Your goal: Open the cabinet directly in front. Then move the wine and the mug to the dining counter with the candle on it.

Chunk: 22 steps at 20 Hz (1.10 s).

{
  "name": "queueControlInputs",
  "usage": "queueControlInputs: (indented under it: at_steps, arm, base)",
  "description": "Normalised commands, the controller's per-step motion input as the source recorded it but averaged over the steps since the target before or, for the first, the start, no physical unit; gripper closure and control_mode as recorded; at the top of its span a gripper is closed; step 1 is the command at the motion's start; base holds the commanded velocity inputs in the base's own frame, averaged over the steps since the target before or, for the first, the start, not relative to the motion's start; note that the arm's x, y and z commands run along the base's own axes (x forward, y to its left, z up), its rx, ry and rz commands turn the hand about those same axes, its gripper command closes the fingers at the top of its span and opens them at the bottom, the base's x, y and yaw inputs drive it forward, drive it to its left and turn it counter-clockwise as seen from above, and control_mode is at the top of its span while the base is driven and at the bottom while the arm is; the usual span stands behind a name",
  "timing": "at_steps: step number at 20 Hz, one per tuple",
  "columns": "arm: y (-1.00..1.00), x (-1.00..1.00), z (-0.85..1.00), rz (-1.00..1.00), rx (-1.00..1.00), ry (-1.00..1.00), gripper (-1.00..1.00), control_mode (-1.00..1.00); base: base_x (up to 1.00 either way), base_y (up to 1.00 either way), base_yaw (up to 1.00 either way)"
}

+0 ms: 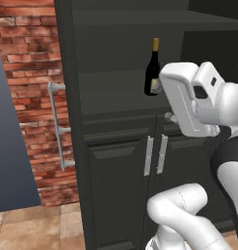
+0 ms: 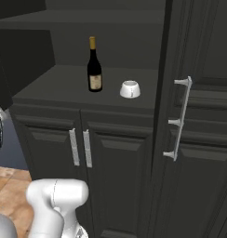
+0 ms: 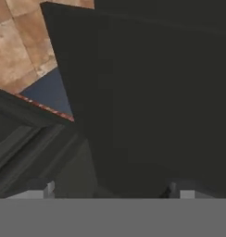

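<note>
The black cabinet (image 1: 118, 161) stands straight ahead with both upper doors swung wide. On its open shelf the dark wine (image 1: 152, 68) (image 2: 94, 65) stands upright. The white mug (image 2: 130, 89) sits just right of the bottle, a little nearer the shelf's front edge. In the left base view my white hand covers the spot where the mug sits. My gripper (image 3: 110, 192) is open, its fingertips (image 3: 179, 192) far apart with nothing between them, facing a dark cabinet panel at close range. The dining counter and the candle are out of view.
The left upper door (image 1: 67, 97) stands edge-on with its silver handle (image 1: 57, 127) before a brick wall (image 1: 28, 73). The right upper door (image 2: 199, 116) juts toward me, with its handle (image 2: 180, 118). The lower doors (image 2: 80, 148) are shut. Tan floor tiles (image 1: 38, 229) lie left of the cabinet.
</note>
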Motion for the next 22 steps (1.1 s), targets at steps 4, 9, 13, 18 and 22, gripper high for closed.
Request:
queueControlInputs:
  at_steps: [4, 9, 13, 18, 22]
  arm:
    - [-0.66, 0.44, 0.0, -0.45, 0.33, 0.09, -1.0, -1.0]
    - [-0.44, 0.64, 0.0, -0.41, 0.41, 0.18, -1.0, -1.0]
    - [-0.34, 0.56, 0.0, -0.33, 0.44, 0.3, -1.0, -1.0]
    - [-0.46, 0.15, 0.0, -0.34, 0.44, 0.35, -1.0, -1.0]
    - [-0.58, 0.0, 0.0, -0.29, 0.51, 0.22, -1.0, -1.0]
  base:
    - [0.0, 0.0, 0.0]
    - [0.0, 0.0, 0.0]
    - [0.0, 0.0, 0.0]
    - [0.0, 0.0, 0.0]
    - [0.0, 0.0, 0.0]
